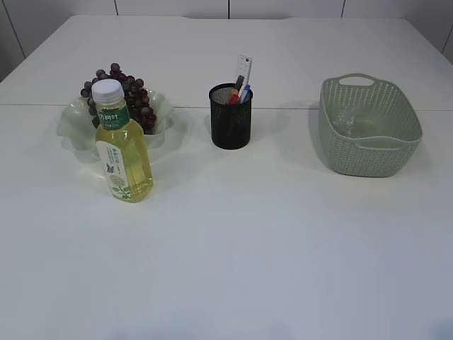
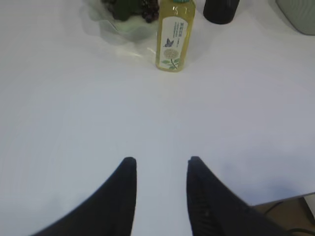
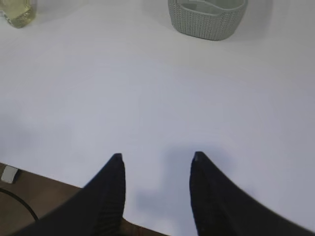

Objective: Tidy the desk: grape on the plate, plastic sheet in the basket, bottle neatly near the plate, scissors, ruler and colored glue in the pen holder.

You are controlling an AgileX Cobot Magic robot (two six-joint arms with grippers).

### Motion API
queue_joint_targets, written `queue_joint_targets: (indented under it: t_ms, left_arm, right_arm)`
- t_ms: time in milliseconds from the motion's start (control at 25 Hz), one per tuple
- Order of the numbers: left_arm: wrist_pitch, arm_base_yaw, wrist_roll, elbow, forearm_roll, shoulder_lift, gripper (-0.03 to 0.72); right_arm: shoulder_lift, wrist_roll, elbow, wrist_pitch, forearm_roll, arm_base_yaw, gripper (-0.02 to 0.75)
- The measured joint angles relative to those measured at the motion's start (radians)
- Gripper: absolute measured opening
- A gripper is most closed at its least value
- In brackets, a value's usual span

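The desk stands close to its tidied state, and the placements read as deliberate. The grape (image 1: 126, 91) bunch, dark and glossy, sits heaped on the plate (image 1: 71, 126), a pale green translucent dish with a wavy, scalloped rim that cradles the fruit. The bottle (image 1: 122, 145), clear plastic with yellowish liquid, a white cap and a green-and-white label, stands upright just in front of the plate, touching or nearly so, which meets the "neatly near" requirement. The pen holder (image 1: 231, 117), a black mesh cylinder, stands at mid-table with a clear ruler (image 1: 244, 69) and coloured items upright inside; scissors and glue cannot be told apart at this size. The basket (image 1: 368, 127), a woven-pattern grey-green plastic tub with a handle, holds something faintly transparent, likely the plastic sheet. The left gripper (image 2: 158, 164) and the right gripper (image 3: 156, 160) both hang over bare table near its front edge, jaws apart and holding nothing, consistent with finished work.
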Motion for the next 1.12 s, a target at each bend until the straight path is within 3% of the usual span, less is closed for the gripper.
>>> queue_joint_targets:
  t_ms: [440, 1120]
  left_arm:
    - [0.04, 0.0, 0.0, 0.049, 0.044, -0.138, 0.259]
    - [0.026, 0.0, 0.0, 0.067, 0.084, -0.143, 0.26]
  right_arm:
    - [-0.308, -0.024, 0.098, 0.009, 0.106, 0.0, 0.349]
    - [-0.328, -0.07, 0.257, -0.039, 0.095, 0.0, 0.349]
